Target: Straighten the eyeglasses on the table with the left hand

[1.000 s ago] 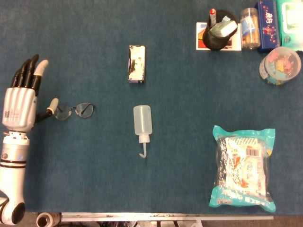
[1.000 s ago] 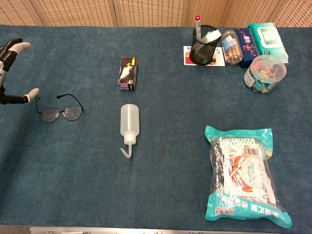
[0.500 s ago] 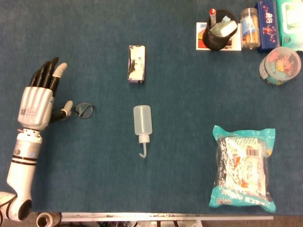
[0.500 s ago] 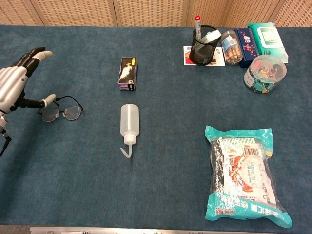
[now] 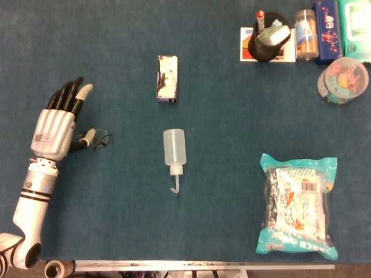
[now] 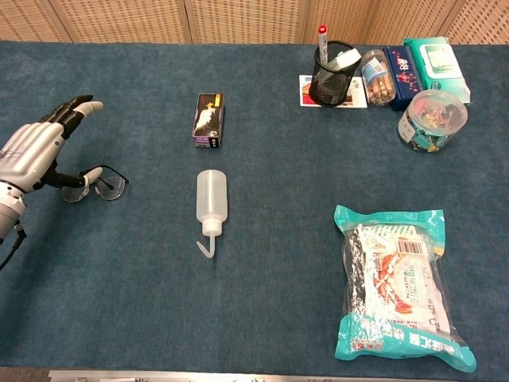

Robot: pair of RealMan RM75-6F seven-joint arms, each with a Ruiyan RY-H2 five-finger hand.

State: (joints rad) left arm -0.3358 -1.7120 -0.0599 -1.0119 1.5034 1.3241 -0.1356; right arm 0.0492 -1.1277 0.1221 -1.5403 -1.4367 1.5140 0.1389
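left hand over the eyeglasses

since a second ago the left hand (image 5: 57,124) has slid in from the table's left edge toward 3 o'clock, and it now covers the left lens of the eyeglasses (image 5: 99,139), which have shifted a little with it. its fingers (image 5: 72,95) are stretched flat and close together toward 1 o'clock, while the thumb tip sits at the bridge of the frame; whether it presses the frame cannot be told. in the chest view the hand (image 6: 36,151) lies at 9 o'clock of the eyeglasses (image 6: 99,185), which lie on the blue table cloth (image 5: 232,116). well apart at 3 o'clock lies a squeeze bottle (image 5: 174,152), nozzle pointing toward 6 o'clock, and a small box (image 5: 167,79) lies at 12 o'clock of that bottle. no view shows the right hand.
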